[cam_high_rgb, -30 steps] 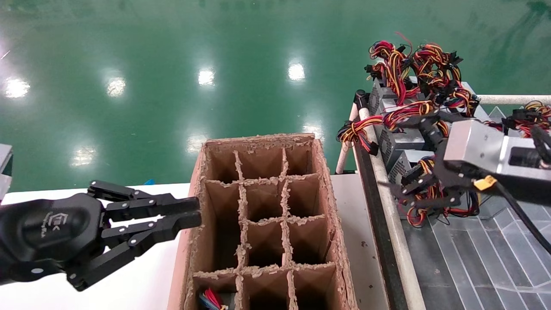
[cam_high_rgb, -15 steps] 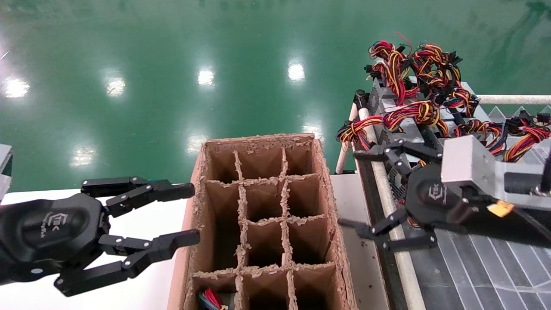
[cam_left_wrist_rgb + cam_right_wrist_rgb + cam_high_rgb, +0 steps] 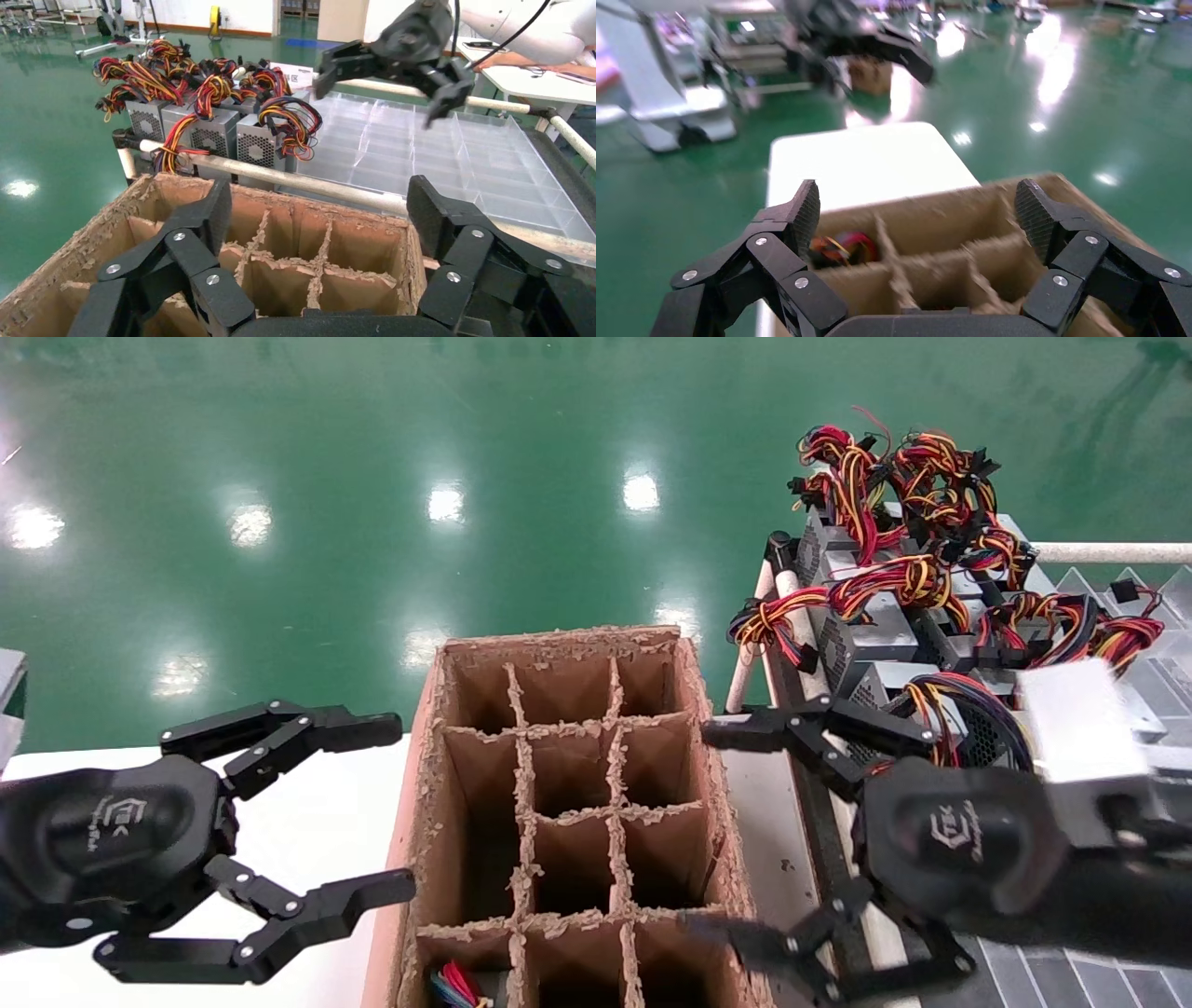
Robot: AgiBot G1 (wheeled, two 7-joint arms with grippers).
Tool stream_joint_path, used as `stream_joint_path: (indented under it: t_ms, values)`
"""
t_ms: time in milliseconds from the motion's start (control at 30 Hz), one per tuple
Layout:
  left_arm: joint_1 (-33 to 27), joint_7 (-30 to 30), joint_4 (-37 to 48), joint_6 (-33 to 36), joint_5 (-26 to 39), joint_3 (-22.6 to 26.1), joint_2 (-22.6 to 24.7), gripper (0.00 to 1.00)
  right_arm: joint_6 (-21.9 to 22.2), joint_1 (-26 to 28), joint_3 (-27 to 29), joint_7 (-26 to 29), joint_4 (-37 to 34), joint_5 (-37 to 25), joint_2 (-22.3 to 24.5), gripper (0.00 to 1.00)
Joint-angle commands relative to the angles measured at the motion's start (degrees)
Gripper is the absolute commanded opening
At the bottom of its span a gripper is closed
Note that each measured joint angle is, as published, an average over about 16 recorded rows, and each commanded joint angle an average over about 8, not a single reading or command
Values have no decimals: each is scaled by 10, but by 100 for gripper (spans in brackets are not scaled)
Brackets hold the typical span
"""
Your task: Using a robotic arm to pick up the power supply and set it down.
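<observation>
Over the right edge of the divided cardboard box, the right hand hangs wide open and empty, while the left hand is spread open at the box's left wall above the white tabletop. The power supplies sit clustered on the rack to the right, well apart from the left hand. The head view and the right wrist view show wires lying in a near corner cell.

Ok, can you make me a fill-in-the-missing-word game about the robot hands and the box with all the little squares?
1. The left gripper and the right gripper both have their fingers ____.
2. The cardboard box stands ____ the two grippers.
3. The wires lying in one box compartment are mostly ____.
4. The power supplies lie on the robot's ____ side.

Missing words: open; between; red; right
</observation>
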Motion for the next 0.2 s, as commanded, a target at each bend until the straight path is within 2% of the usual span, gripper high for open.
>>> stream_joint_path:
  t_ms: [33, 200]
  values:
    - [0, 0, 0, 0, 0, 0, 0, 100, -18, -12, 11, 9, -2, 20, -6, 100]
    - [0, 0, 0, 0, 0, 0, 0, 100, -35, -25, 23, 18, -4, 40, -13, 100]
